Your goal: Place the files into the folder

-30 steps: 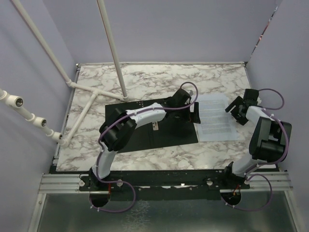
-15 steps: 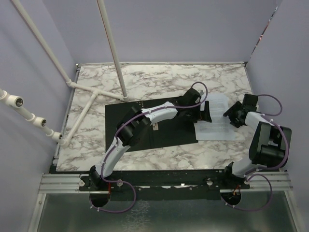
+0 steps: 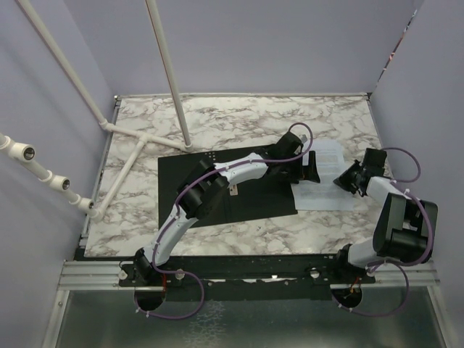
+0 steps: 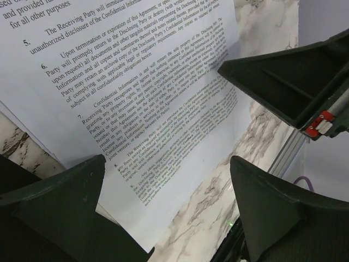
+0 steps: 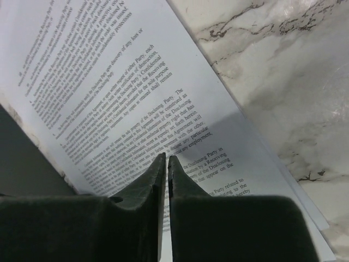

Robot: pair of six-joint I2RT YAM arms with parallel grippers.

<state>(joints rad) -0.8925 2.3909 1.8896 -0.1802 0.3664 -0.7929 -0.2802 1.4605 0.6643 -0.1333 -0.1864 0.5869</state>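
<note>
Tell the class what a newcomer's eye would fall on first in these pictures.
The black open folder lies in the middle of the marble table, with the white printed files just to its right. The left arm stretches across the folder with the left tool open over the files' left edge. The right tool, shut, points at their right side.

I read on the files (image 4: 136, 82): numbered clauses 5 to 8, "The Receiving Party", "Confidential Information", "this Agreement".
</note>
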